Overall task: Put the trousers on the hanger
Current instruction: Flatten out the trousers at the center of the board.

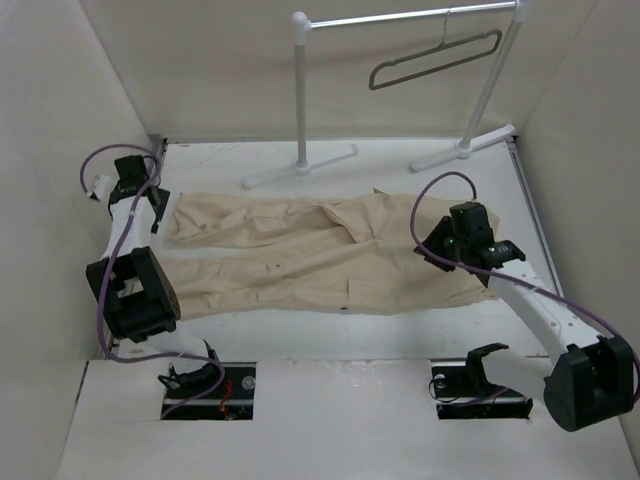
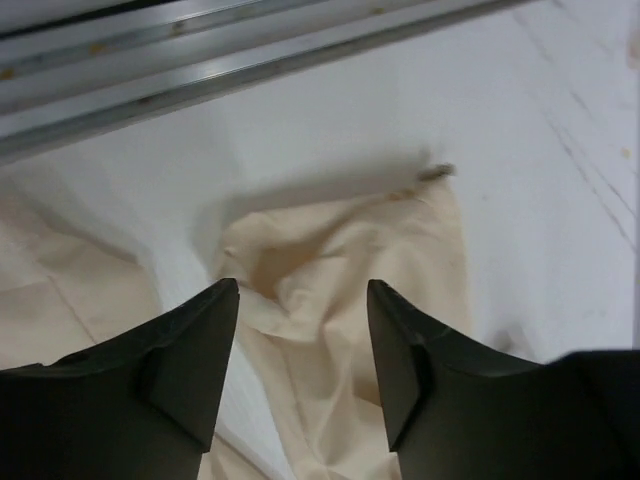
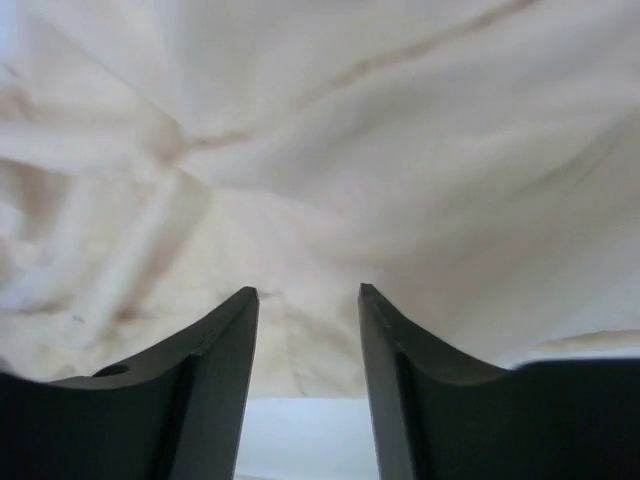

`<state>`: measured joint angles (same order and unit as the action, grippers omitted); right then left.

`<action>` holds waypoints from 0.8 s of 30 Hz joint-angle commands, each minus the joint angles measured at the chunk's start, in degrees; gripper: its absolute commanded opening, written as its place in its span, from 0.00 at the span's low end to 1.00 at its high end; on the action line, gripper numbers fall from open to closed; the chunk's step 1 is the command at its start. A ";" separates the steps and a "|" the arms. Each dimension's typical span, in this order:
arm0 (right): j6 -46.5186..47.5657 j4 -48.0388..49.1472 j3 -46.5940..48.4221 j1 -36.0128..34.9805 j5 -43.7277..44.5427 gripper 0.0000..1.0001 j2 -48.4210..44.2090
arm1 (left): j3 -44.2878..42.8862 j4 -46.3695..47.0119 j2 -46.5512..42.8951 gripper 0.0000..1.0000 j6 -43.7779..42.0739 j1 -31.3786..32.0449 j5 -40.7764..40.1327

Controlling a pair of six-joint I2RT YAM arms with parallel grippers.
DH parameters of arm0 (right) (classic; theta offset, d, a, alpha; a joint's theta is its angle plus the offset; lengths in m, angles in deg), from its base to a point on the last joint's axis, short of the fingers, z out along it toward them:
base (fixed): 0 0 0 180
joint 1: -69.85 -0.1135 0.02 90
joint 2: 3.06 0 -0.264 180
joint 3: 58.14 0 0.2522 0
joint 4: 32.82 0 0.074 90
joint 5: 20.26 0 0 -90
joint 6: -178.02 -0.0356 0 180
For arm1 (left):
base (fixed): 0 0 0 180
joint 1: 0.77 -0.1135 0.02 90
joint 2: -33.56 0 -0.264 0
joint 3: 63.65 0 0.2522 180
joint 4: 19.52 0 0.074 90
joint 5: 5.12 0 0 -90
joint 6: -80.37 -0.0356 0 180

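Observation:
The beige trousers [image 1: 300, 255] lie flat across the table, leg ends to the left and waist to the right. The grey hanger [image 1: 437, 57] hangs by its hook from the rack's top bar at the back right. My left gripper [image 1: 157, 212] is at the leg ends. In the left wrist view it [image 2: 303, 290] stands open over a crumpled trouser hem [image 2: 340, 250], gripping nothing. My right gripper [image 1: 432, 245] sits at the waist end. Its wrist view shows it [image 3: 308, 292] open, with the trouser cloth [image 3: 320, 150] just beyond the fingertips and bare table between the fingers.
A white tubular rack [image 1: 300, 90] stands on feet at the back of the table. Side walls close in left and right. A metal rail [image 2: 200, 60] runs along the table edge near the left gripper. Two cut-outs with the arm bases sit at the near edge.

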<state>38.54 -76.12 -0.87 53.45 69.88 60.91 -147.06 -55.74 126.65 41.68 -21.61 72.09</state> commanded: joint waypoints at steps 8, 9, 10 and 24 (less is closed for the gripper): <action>4.03 3.17 6.94 -0.42 -3.48 0.35 1.08 | -29.65 -9.70 23.25 0.54 -13.16 8.49 5.15; 4.03 3.35 6.68 -0.69 -3.48 0.37 0.90 | -31.41 -10.49 24.92 0.54 -13.86 8.93 4.45; 3.86 3.70 6.33 -0.52 -3.57 0.39 0.72 | -32.73 -11.11 26.59 0.54 -14.56 9.19 3.58; 5.62 8.71 19.41 24.26 3.37 0.63 18.72 | -31.95 -9.63 30.04 0.00 -14.49 10.78 -3.54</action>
<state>43.31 -70.67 14.84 74.61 68.77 75.38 -178.64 -65.92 160.53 27.21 -10.55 72.22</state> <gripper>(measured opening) 0.638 0.012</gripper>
